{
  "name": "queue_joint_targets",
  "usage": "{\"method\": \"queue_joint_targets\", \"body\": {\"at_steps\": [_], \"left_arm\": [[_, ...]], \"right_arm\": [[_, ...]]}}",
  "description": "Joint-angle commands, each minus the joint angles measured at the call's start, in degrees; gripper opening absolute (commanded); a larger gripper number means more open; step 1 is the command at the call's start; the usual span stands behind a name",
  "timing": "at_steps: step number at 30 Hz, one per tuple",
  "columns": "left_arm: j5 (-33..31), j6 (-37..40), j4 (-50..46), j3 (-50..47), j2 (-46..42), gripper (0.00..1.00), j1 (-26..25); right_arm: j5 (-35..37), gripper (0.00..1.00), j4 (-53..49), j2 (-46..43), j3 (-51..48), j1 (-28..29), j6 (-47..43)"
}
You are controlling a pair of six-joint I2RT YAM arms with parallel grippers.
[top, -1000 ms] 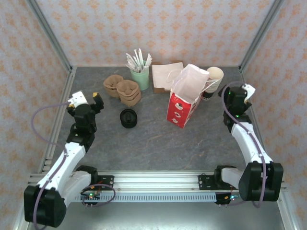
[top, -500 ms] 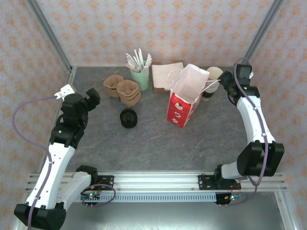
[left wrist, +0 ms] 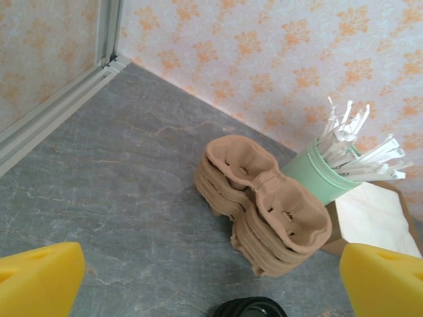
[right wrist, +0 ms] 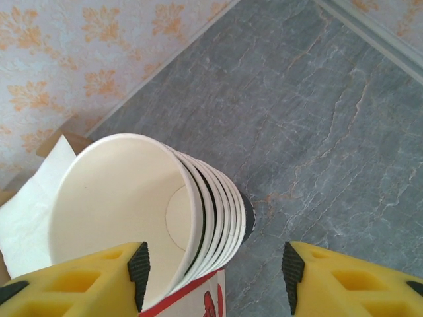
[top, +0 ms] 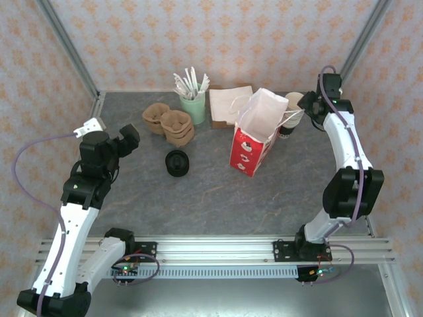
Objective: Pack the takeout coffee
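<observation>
The takeout coffee (top: 285,133) stands at the back right, between the red-and-white bag (top: 254,135) and my right arm. It is a leaning stack of cream cups (top: 295,104). In the right wrist view just a sliver of the cups' dark lower body peeks out behind the rims. My right gripper (top: 309,111) hovers over that stack, jaws apart and holding nothing, with the stack's rim between the fingers (right wrist: 215,274). My left gripper (top: 125,140) is wide open on the left, above bare table near the carriers.
A stack of brown pulp cup carriers (left wrist: 264,211) lies by a green cup of wrapped straws (left wrist: 317,178). A loose black lid (top: 177,162) sits mid-table, white napkins (top: 228,104) at the back. The bag's rim (right wrist: 198,300) lies just under my right fingers. Walls are close.
My right arm has swung up and back to the cup stack, and its jaws have narrowed. My left arm has risen and reached slightly forward, still open.
</observation>
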Motion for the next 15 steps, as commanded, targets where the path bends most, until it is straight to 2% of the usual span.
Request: {"method": "queue_joint_targets", "body": {"at_steps": [1,15], "left_arm": [[1.41,0.06,-1.94,2.31,-0.41,1.0,-0.46],[0.32,-1.22,-1.83,2.36,-2.44,1.0,-0.54]], "right_arm": [[-1.17,0.55,-2.05,2.26,3.54,-0.03,-1.71],[-1.69,0.46,-3.34,6.83,7.89,-0.03,-3.23]]}}
